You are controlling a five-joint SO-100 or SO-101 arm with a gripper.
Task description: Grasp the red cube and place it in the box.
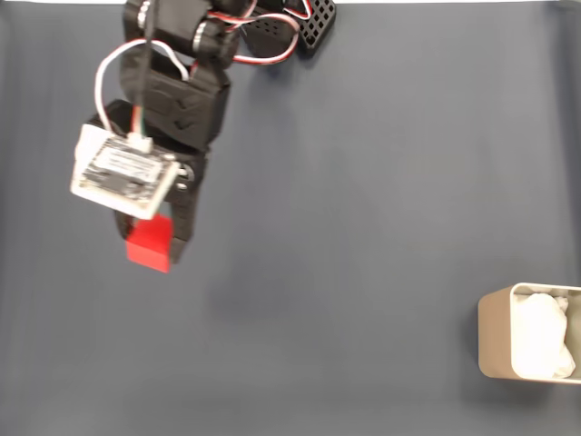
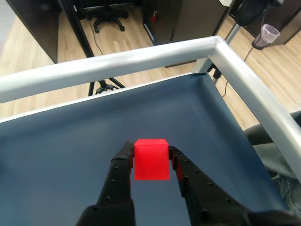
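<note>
Gripper (image 2: 151, 157) pinched red cube (image 2: 151, 159) between 2 black fingers (image 2: 121, 173), cube apparently lifted clear of blue mat (image 1: 363, 227). In fixed view cube (image 1: 148, 242) sat at 9 o'clock, box (image 1: 495, 343) at 4 o'clock, well apart. Grasp done; carry and drop into box remained.

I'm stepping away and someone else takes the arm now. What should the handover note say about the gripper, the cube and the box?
Gripper: shut on the red cube, one finger on each side, seemingly lifted off the blue table.
The fixed view shows the cube at left and the box, white lining inside, at the lower right edge, far from it.
Done: grasp.
Left: carry the cube across to the box and release it inside.
</note>
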